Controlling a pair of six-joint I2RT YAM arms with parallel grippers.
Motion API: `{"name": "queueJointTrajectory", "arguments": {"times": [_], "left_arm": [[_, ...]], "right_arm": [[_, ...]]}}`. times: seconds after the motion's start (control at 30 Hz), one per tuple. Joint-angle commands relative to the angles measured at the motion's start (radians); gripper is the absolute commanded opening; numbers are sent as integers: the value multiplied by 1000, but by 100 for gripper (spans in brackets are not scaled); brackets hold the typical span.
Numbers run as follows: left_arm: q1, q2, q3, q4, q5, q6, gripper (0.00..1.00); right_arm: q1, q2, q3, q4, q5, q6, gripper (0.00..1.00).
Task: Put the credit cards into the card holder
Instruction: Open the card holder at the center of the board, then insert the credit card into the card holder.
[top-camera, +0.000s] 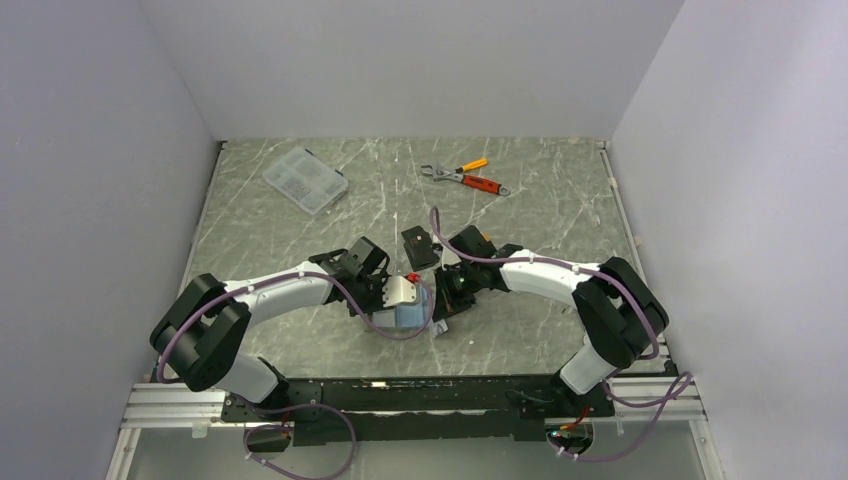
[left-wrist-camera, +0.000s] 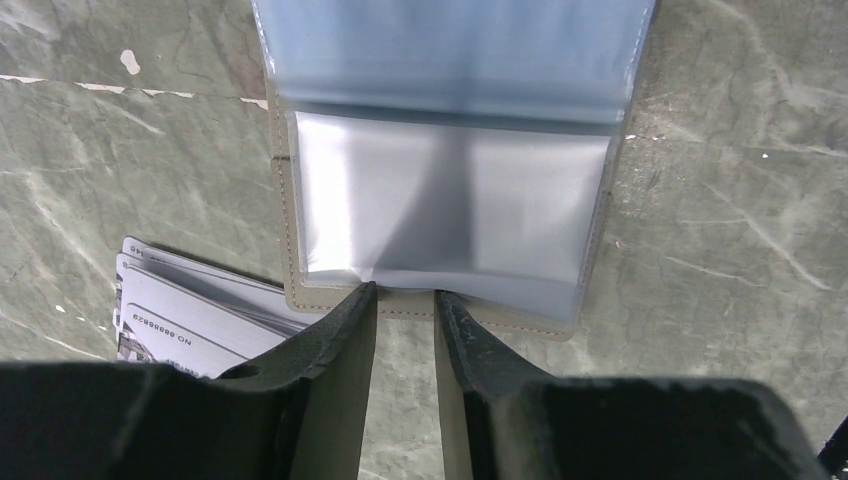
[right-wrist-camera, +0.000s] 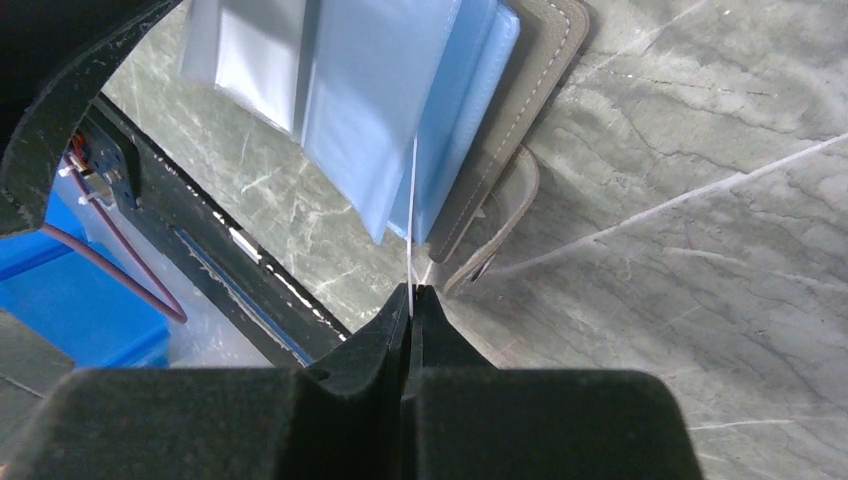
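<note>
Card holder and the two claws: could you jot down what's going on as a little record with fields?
card holder: lying open, blue-grey sleeves showing
left gripper: jaws partly apart, tips at the holder's near edge
right gripper: shut on a thin sheet seen edge-on, running up to the sleeves
loose cards: silvery-grey cards beside the holder; black card further back

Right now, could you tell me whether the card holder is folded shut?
No, the card holder lies spread open on the table, its inner sleeves facing up.

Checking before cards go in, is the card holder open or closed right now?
Open: the card holder lies spread, its blue-grey sleeves fanned out.
</note>
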Motion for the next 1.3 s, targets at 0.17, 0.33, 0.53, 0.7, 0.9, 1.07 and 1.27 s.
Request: {"name": "queueJointTrajectory", "arguments": {"times": [0.17, 0.33, 0.53, 0.7, 0.9, 1.07, 1.27], "left_arm": [[-6, 8, 17, 10, -2, 21, 32], [-5, 7, 20, 8, -4, 24, 32], [-5, 3, 25, 3, -3, 27, 32], [-5, -3, 25, -1, -3, 32, 31], [-3, -17, 23, -8, -11, 43, 31], [6, -49, 40, -41, 6, 55, 31], [36, -101, 75, -120, 36, 92, 31]], "right_arm": [[16, -68, 57, 0, 0, -5, 0], [26, -73, 71, 10, -13, 4, 0], [41, -36, 86, 58, -38, 24, 0], [50, 13, 106, 116, -70, 53, 0], [63, 77, 138, 156, -89, 66, 0], [68, 130, 154, 210, -116, 89, 0], [71, 192, 156, 251, -134, 110, 0]]}}
